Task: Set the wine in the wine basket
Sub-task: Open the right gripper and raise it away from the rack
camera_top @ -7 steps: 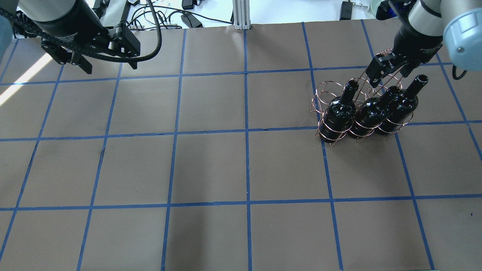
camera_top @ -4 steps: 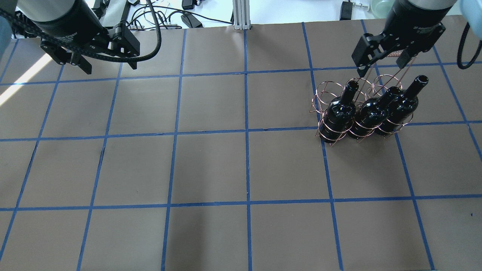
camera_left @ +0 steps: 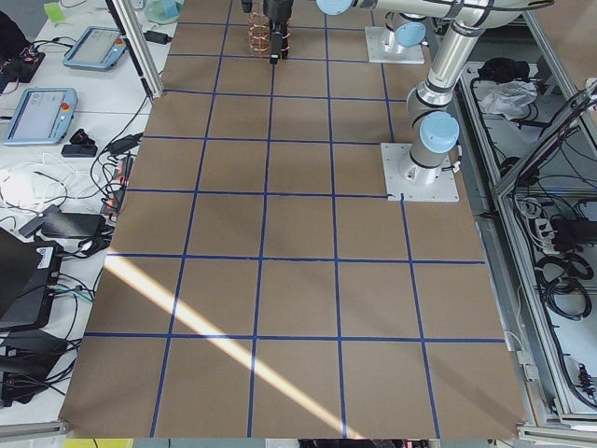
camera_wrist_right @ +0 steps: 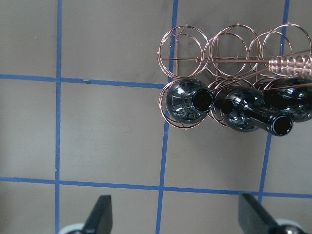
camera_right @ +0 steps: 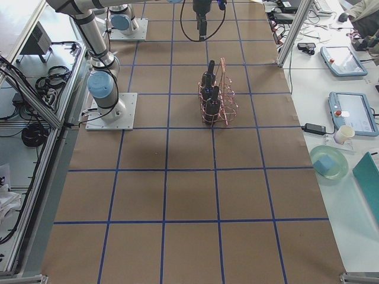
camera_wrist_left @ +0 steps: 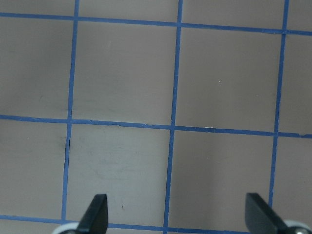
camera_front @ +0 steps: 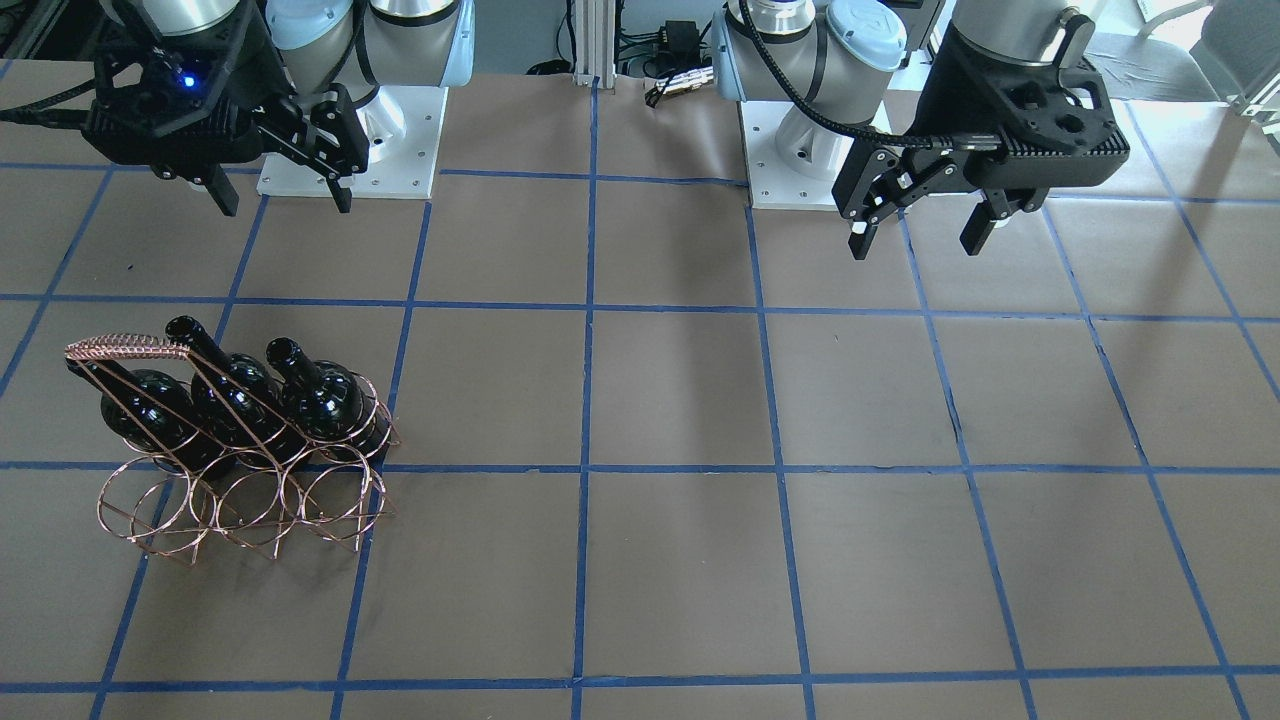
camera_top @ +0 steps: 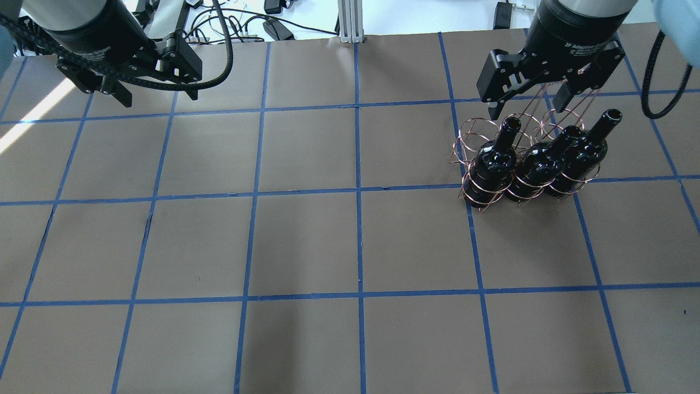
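Note:
Three near-black wine bottles [camera_top: 492, 164] [camera_top: 538, 164] [camera_top: 582, 153] stand in one row of the copper wire basket [camera_top: 474, 134], the row nearer the robot. The other three rings are empty. They also show in the front view as bottles [camera_front: 240, 390] in the basket [camera_front: 240, 505], and in the right wrist view as bottles [camera_wrist_right: 187, 100] in the basket [camera_wrist_right: 185, 46]. My right gripper [camera_top: 528, 112] hangs open and empty high above the basket, touching nothing. My left gripper [camera_top: 160, 98] is open and empty over the table's far left.
The table is brown paper with a blue tape grid [camera_top: 358, 191]. The basket's coiled handle [camera_front: 125, 348] rises above the bottle necks. Cables and a metal post [camera_top: 350, 22] lie beyond the table's far edge. The arm bases [camera_front: 350, 150] stand at the robot's edge.
My right gripper has risen from close by the basket handle and middle bottle neck and shifted left in the overhead view. Bottles, basket and left arm have not moved.

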Motion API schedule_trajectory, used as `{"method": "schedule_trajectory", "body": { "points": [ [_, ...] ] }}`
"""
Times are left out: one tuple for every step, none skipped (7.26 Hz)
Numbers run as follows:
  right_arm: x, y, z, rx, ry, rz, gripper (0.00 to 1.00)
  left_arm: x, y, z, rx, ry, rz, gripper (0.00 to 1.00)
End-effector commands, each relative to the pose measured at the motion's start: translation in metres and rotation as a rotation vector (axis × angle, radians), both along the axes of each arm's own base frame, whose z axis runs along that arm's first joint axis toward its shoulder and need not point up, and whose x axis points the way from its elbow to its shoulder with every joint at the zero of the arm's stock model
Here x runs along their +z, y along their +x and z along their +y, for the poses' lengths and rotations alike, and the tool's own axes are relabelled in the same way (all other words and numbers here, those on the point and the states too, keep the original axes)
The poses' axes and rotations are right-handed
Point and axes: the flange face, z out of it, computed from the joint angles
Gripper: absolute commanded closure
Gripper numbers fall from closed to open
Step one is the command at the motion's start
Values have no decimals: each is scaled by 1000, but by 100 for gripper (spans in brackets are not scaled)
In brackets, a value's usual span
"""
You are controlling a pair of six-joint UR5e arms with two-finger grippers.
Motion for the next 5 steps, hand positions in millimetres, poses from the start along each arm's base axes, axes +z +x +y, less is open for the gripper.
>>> {"method": "schedule_trajectory", "body": {
  "points": [
    [-3,-1,-1,-3,6,-1,5,1,-1,1,-2,-3,0,0],
    [-4,-1,-2,-2,7,-1,5,1,0,1,0,-3,1,0],
    [-6,-3,-2,-3,10,2,5,1,0,1,0,-3,3,0],
    [-7,-3,-1,3,16,7,5,1,0,1,0,-3,1,0],
    [-7,-5,-1,6,16,16,5,1,0,1,0,-3,1,0]
  ]
}}
